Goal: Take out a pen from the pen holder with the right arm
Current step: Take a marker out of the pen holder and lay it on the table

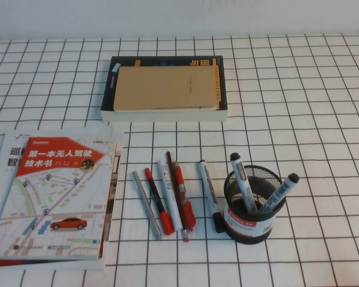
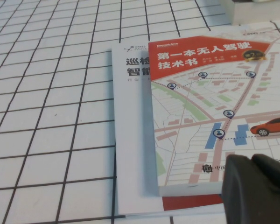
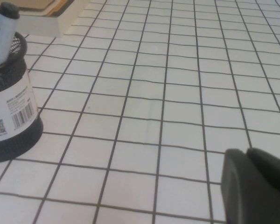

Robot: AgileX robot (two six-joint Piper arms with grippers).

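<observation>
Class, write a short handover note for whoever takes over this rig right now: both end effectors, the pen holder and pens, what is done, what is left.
Left end effector: shut, empty, parked in front of the books.
Right end effector: shut, empty, low over the table, apart from the pen holder.
Two pens stand in the holder; several other pens lie on the table to its left.
Done: nothing gripped yet.
Left: open the right end effector, reach the holder, lift one pen out.
</observation>
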